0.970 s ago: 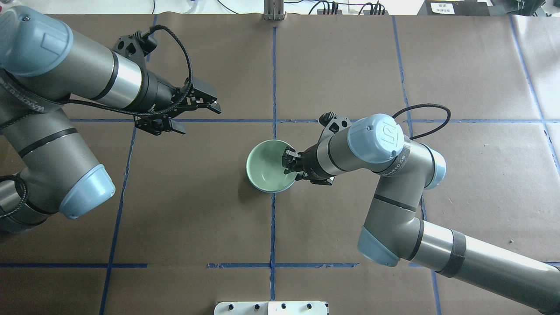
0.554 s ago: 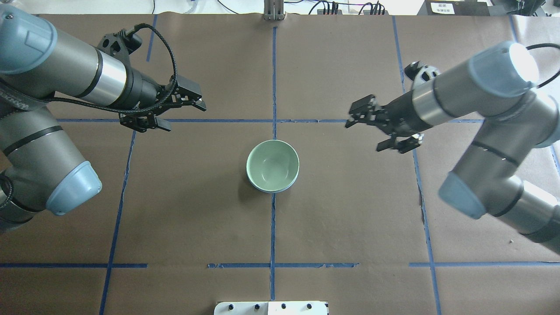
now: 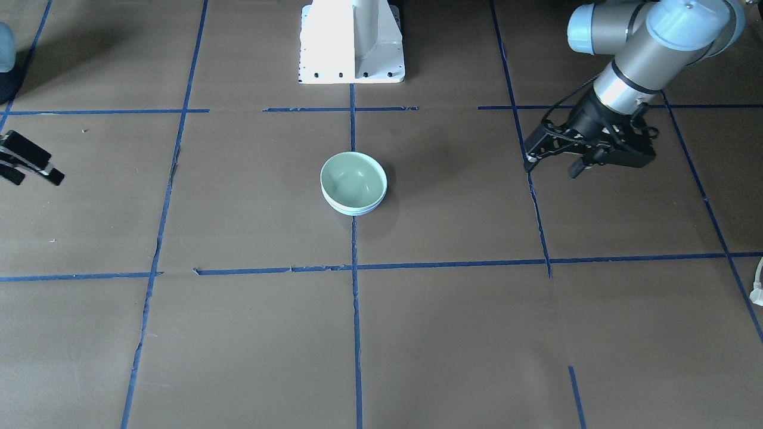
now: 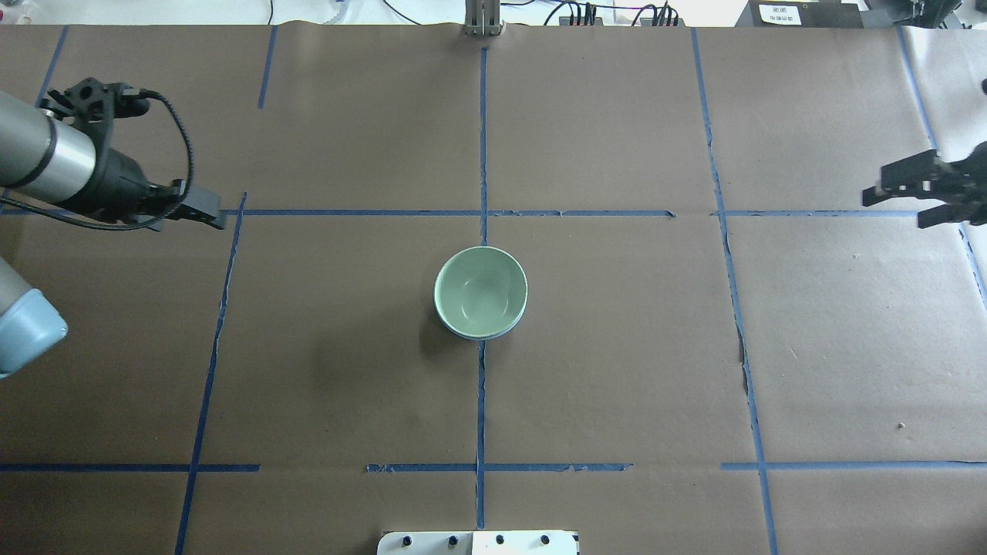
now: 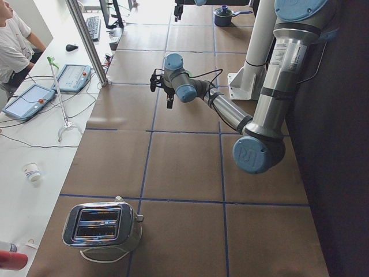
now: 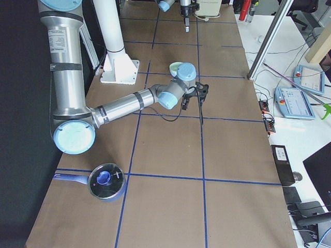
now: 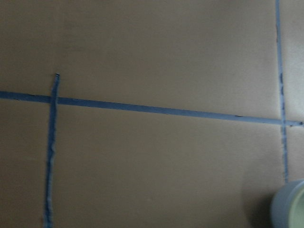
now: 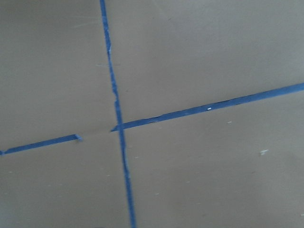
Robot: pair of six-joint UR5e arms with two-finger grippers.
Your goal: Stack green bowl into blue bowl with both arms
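Observation:
The green bowl (image 4: 480, 293) sits nested inside the blue bowl (image 4: 505, 331) at the table's middle. Only a thin blue rim shows beneath the green one, also in the front view (image 3: 353, 210). The green bowl (image 3: 353, 176) is upright and nothing touches it. My left gripper (image 4: 207, 216) is open and empty far to the bowls' left; the front view (image 3: 551, 168) shows its fingers spread. My right gripper (image 4: 894, 208) is open and empty at the far right edge. The left wrist view catches the blue bowl's outside (image 7: 283, 209) at its lower right corner.
The white pedestal base (image 3: 351, 42) stands at the robot's side of the table. Blue tape lines (image 4: 482, 154) cross the brown paper. A toaster (image 5: 101, 225) stands at the table's left end, a lidded pot (image 6: 106, 181) at its right end.
My right gripper let go of the green bowl's rim, opened and drew back far to the right. My left arm drew back to the left. The stacked bowls stayed put.

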